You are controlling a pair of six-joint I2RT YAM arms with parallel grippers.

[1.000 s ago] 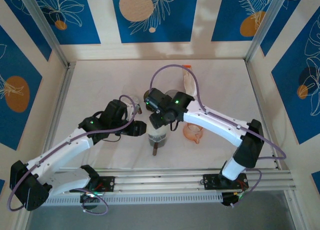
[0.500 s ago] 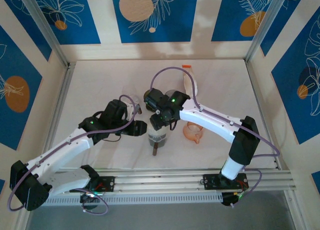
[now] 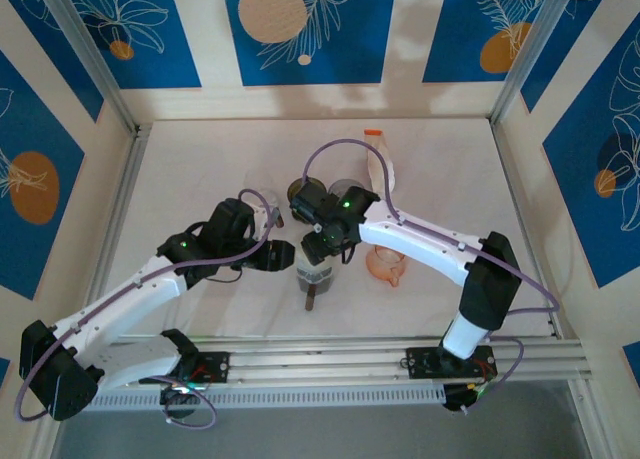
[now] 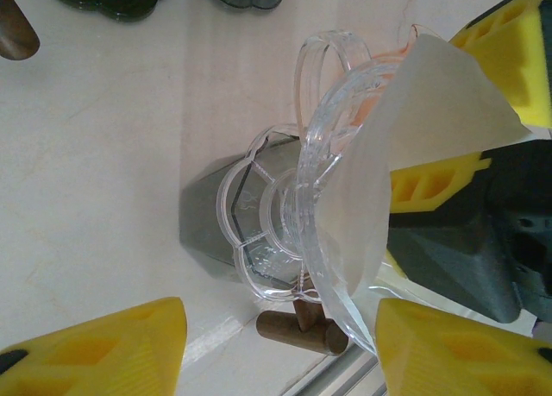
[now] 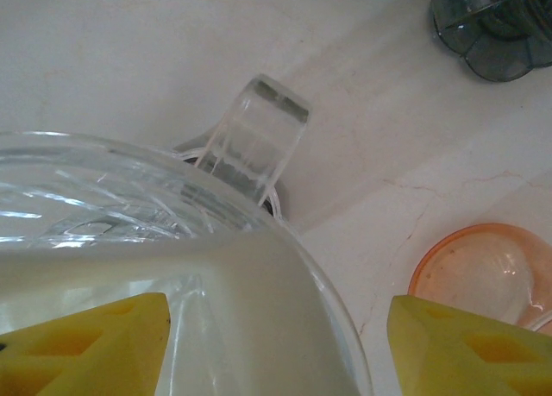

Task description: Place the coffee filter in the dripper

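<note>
A clear dripper (image 4: 315, 163) stands on a grey glass server on the pale marbled tabletop (image 4: 95, 172), roughly midway between your two arms. A white paper coffee filter (image 4: 414, 128) lies inside its cone.

By the look of it, your task is nearly done. The filter is in the dripper, but one side rides up past the rim, and it does not look fully seated against the wall. What seems left is to let the paper settle or press it down, then draw the arms clear.

Your right gripper (image 5: 278, 314) hovers directly over the dripper's mouth. Its yellow fingers stand apart with the filter's raised edge between them, and I judge they are not pinching the paper.

Your left gripper (image 4: 278, 327) faces the dripper from the side. Its yellow fingers are spread wide and clamped on nothing. The dripper sits ahead of them, untouched as far as the views show.

The filter is plain white and smooth, shaped into a cone, with one rounded flap standing above the rim. The dripper is transparent and ribbed inside, with a loop handle (image 4: 332, 51) and a scalloped foot (image 4: 246, 241).

A short brown handle sticks out from the server under the dripper. An orange translucent cup (image 5: 483, 271) sits just beside the dripper on your right. Dark green glass pieces (image 5: 487, 25) rest farther back on the table.
</note>
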